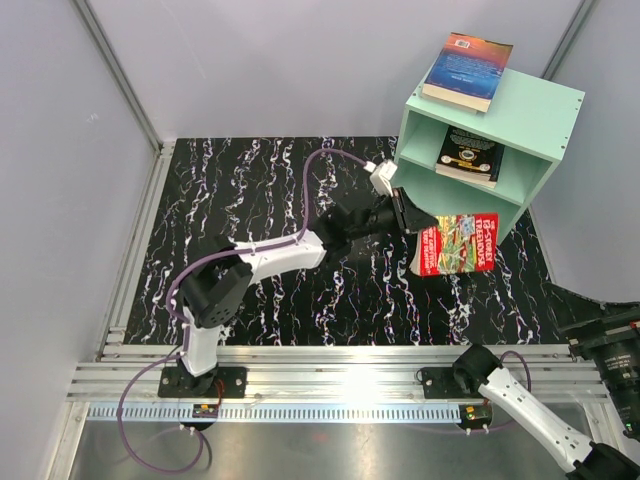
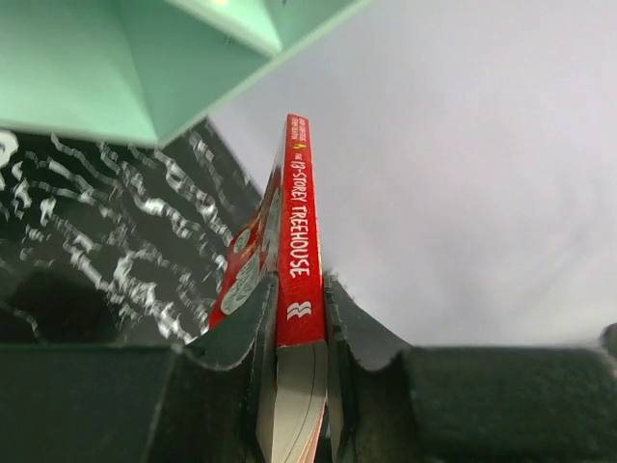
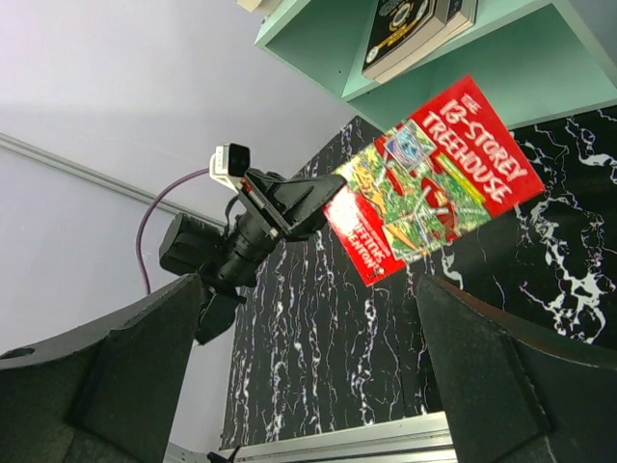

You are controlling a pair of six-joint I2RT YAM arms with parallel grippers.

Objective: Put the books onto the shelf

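My left gripper [image 2: 298, 289] is clamped tight on the red book [image 2: 295, 193]; its corner, I think, could catch the shelf [image 1: 540, 105] at one o'clock.

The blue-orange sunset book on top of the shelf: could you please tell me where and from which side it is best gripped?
Take the sunset book by its near short edge, pinching across its thickness, coming in level from the near side. It lies flat on the shelf top, so its covers cannot be straddled from above; its near left corner seems to lie just inside the shelf's edge.
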